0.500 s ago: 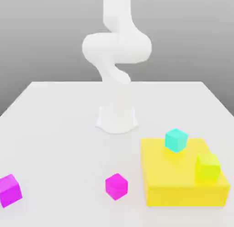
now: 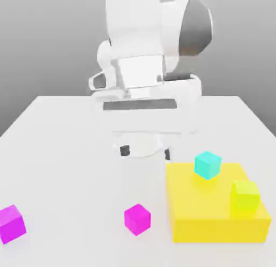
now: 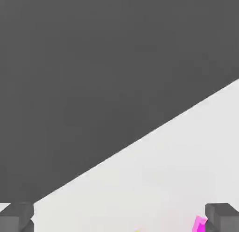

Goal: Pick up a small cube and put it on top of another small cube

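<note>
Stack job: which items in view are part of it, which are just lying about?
Part of the job:
- small hot-pink magenta cube
- small cyan cube, on the big flat yellow block
- white arm's two-finger gripper, open

Just lying about:
- small purple-violet cube
- small yellow-green cube
- big flat yellow block

Smooth, matt colour is seen on the hot-pink cube, with no grain to be picked out. The same flat, plastic-like finish is shown by the cyan cube and by the purple-violet cube. A smooth, almost luminous matt surface is presented by the yellow block, and it is matched by the yellow-green cube. The table is seen smooth and pale. On the white arm, smooth casing is seen, perhaps faintly glossy, though detail is washed out by brightness.
</note>
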